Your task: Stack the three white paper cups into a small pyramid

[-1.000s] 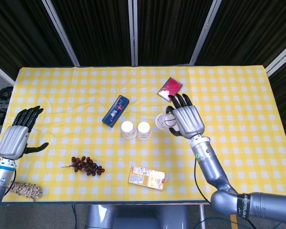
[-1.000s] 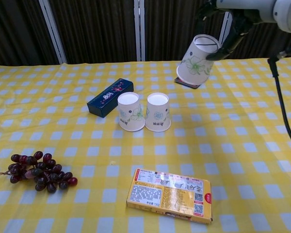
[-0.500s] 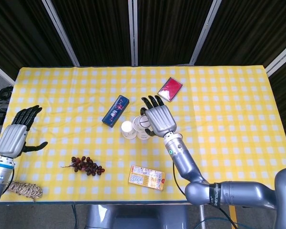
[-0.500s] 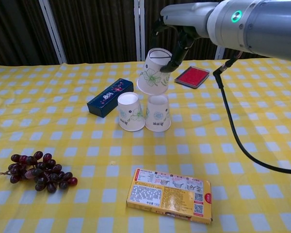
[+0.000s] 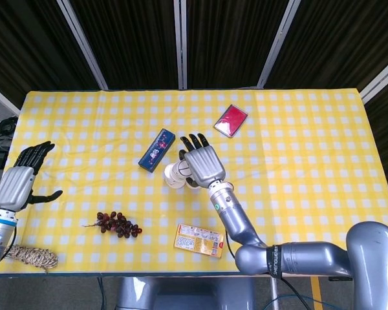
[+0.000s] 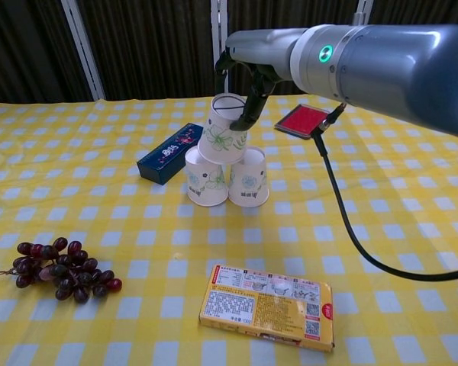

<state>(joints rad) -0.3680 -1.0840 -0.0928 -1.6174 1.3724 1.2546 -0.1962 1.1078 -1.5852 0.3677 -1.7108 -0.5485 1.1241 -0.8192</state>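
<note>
Yellow-checked cloth covers the bench (image 6: 412, 252), where two upturned white paper cups (image 6: 227, 177) stand side by side near the middle. The right hand (image 5: 201, 164) has its fingers (image 6: 252, 103) clamped on the third cup (image 6: 222, 139), tilted and resting on the two tops. The left hand (image 5: 17, 185) hovers at the bench's left edge, fingers apart, holding nothing; grapes (image 6: 59, 269), a printed box (image 6: 266, 306), a blue case (image 6: 173, 152) and a red packet (image 6: 301, 120) lie around.

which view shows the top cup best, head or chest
The chest view. There the top cup shows from the side, tilted, sitting over the two base cups with the right hand gripping its rim. In the head view the right hand covers part of it; the rest shows beside the hand.
</note>
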